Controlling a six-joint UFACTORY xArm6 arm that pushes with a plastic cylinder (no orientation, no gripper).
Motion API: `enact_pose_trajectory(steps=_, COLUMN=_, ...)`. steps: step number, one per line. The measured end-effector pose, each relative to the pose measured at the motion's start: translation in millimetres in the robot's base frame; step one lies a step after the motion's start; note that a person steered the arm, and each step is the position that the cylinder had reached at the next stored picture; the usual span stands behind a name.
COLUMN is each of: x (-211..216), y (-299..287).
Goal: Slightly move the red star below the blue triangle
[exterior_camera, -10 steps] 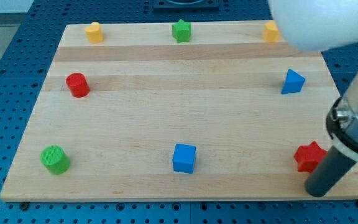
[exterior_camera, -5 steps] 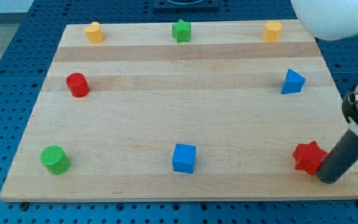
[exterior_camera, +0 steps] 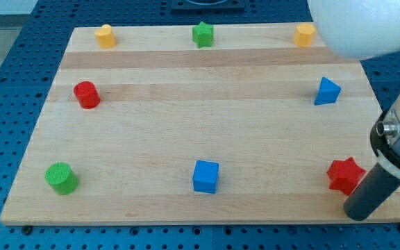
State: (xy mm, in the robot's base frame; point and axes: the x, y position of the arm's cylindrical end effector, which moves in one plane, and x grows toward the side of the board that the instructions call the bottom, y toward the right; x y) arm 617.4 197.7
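Note:
The red star (exterior_camera: 344,175) lies near the board's bottom right corner. The blue triangle (exterior_camera: 327,91) sits well above it near the right edge. My tip (exterior_camera: 357,212) is at the view's lower right, just below and right of the red star, close to it; whether it touches is unclear. The dark rod rises up and right from the tip into the arm's white body (exterior_camera: 367,28).
On the wooden board (exterior_camera: 200,125): a yellow block (exterior_camera: 104,35), a green star (exterior_camera: 202,33) and an orange block (exterior_camera: 303,33) along the top; a red cylinder (exterior_camera: 86,94) at left; a green cylinder (exterior_camera: 61,178) at bottom left; a blue cube (exterior_camera: 205,176) at bottom middle.
My tip swung right and up beside the red star, then came back down and left to below it. The red star has barely shifted. The other blocks have not moved.

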Motion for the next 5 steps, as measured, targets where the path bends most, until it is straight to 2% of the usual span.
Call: enact_pose_trajectory(steps=5, x=-16.5, y=4.0)
